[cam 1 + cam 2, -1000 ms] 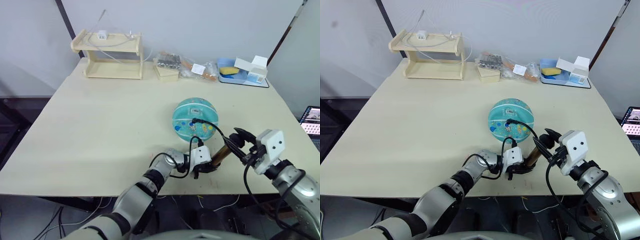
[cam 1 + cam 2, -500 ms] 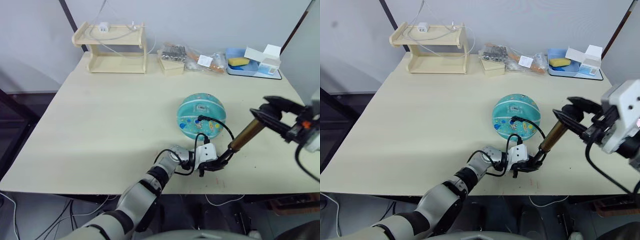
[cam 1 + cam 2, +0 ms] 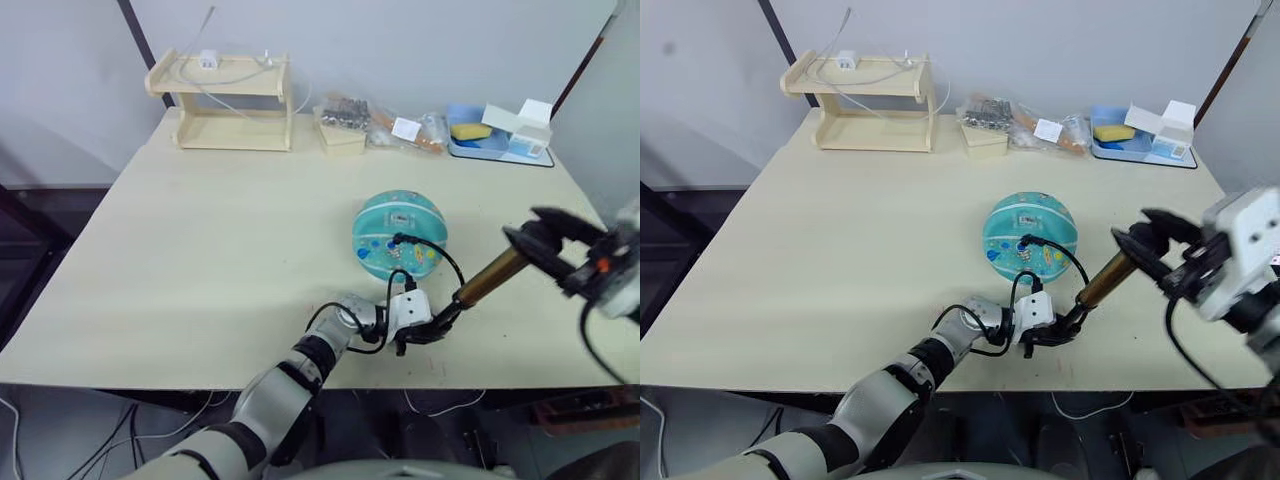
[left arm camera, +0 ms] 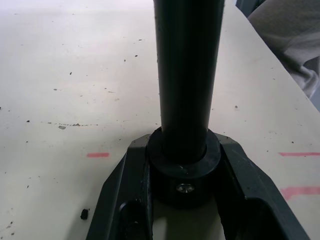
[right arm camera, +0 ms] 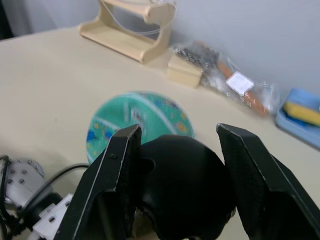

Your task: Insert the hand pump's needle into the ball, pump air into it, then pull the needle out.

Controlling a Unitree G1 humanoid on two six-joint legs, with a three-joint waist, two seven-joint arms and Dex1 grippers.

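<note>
- The hand pump (image 3: 1102,282) is seen slanted above the near edge of the surface (image 3: 840,250), its black base end pinched in the left claw (image 3: 1058,330) and its handle gripped between the fingers of the right claw (image 3: 1152,248).
- The ball (image 3: 1030,238) rests just beyond the pump, round, with the hose (image 3: 1065,255) arching to a fitting on its near face; the needle itself cannot be made out.
- Risk, as judged: an off-axis stroke could tug the hose and drag the fitting out of the valve.
- Risk, as judged: the unheld ball could roll, or the base could slip from the left claw.
</note>
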